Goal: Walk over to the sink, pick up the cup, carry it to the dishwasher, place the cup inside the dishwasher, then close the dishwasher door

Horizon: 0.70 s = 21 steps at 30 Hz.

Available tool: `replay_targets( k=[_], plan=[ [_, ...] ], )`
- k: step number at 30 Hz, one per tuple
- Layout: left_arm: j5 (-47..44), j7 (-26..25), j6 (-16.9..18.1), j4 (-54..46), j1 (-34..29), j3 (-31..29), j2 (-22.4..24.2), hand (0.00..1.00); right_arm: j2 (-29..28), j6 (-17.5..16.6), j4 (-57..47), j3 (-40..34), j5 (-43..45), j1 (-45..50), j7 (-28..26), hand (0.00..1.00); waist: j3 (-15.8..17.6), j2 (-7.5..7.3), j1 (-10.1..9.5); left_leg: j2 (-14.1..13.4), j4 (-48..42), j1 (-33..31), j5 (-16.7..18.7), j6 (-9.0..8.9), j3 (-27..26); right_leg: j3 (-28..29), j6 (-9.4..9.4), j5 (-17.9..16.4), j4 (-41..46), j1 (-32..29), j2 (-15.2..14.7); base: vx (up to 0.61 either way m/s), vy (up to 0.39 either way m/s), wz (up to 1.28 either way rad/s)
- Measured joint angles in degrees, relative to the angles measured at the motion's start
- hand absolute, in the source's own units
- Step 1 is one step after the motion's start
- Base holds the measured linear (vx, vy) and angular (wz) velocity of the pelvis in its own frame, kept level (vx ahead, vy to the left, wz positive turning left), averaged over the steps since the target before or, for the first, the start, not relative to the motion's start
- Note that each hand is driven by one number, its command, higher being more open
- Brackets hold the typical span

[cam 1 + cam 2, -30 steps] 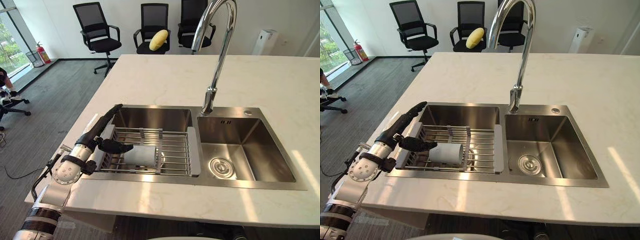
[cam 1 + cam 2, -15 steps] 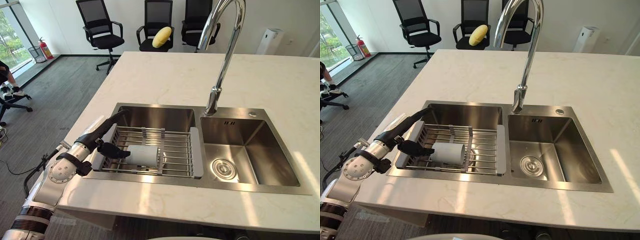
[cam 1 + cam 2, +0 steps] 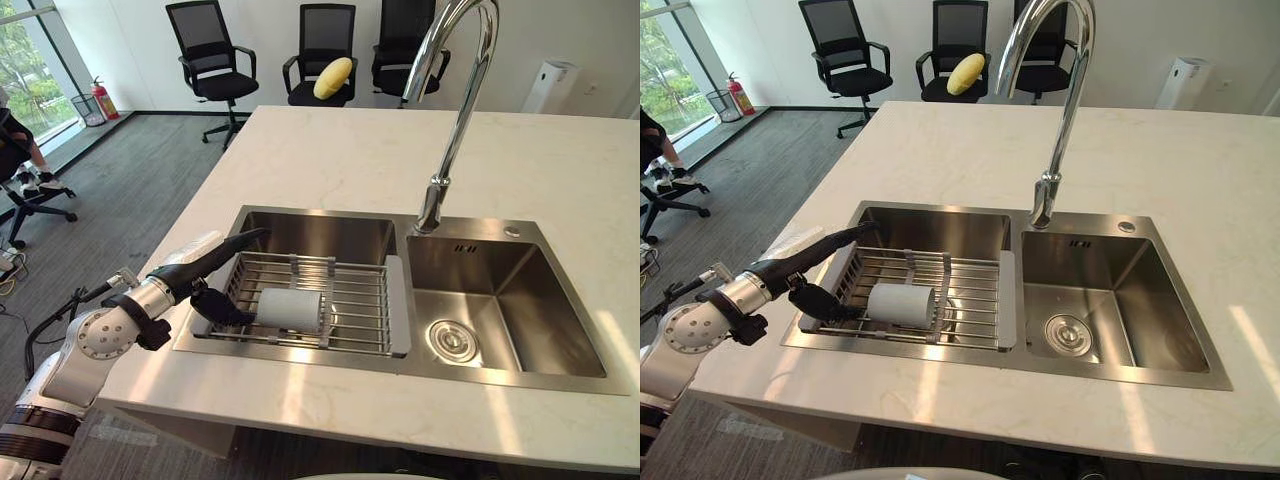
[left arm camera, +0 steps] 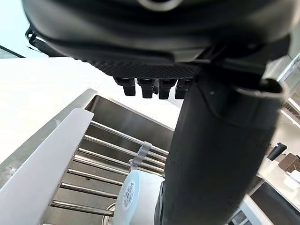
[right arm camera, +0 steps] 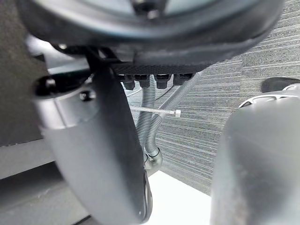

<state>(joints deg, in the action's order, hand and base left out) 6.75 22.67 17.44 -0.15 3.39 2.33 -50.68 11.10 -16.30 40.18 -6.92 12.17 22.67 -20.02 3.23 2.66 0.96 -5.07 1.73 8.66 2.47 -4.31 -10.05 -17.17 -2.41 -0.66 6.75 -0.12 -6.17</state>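
A pale grey cup [image 3: 291,309] lies on its side on the wire rack [image 3: 350,300] across the left basin of the steel sink [image 3: 520,300]. My left hand [image 3: 205,272] reaches over the rack's left end, open, fingers stretched over the rack's left rim and thumb pointing at the cup's base, a small gap between them. In the left wrist view the cup [image 4: 133,199] shows just past the thumb [image 4: 211,154], on the rack's bars. In the right wrist view my right hand [image 5: 108,154] hangs low beside grey drain hoses, fingers relaxed, holding nothing.
A tall chrome faucet [image 3: 455,100] arches over the divider between the basins. The white stone counter [image 3: 350,150] surrounds the sink. Black office chairs [image 3: 215,60] stand beyond the counter, one with a yellow object [image 3: 332,78]. A seated person [image 3: 15,150] is at far left.
The camera has shifted, so the scene sits a little differently. My left hand has drawn back slightly to the left, its thumb now just short of the cup's base.
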Motion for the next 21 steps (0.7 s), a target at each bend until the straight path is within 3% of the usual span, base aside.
replay_targets(
  k=[11, 21],
  plan=[
    [4.0, 0.0, 0.0, -1.7, 0.0, 3.8, 0.0, 1.0, 0.0, 0.0, 1.3, 0.0, 0.0, -1.1, 0.1, 1.0, 0.0, 0.04, 0.16, -0.1, 0.0, 0.0, -0.1, -0.26, 0.2, -0.2, 0.02, 0.0, 0.0, 0.2, 0.0, 0.0, 0.0, 0.0],
    [6.3, -0.1, -1.2, -1.8, 0.1, 7.5, 0.3, 1.0, 0.1, 0.0, 1.6, 0.1, 0.1, -1.7, 0.1, 1.0, 0.0, 0.03, 1.48, -0.2, 0.1, 0.5, 0.1, -0.58, -0.7, 0.7, 0.0, 0.1, -0.1, 0.1, 0.2, 0.0, 0.0, -0.04]
  ],
)
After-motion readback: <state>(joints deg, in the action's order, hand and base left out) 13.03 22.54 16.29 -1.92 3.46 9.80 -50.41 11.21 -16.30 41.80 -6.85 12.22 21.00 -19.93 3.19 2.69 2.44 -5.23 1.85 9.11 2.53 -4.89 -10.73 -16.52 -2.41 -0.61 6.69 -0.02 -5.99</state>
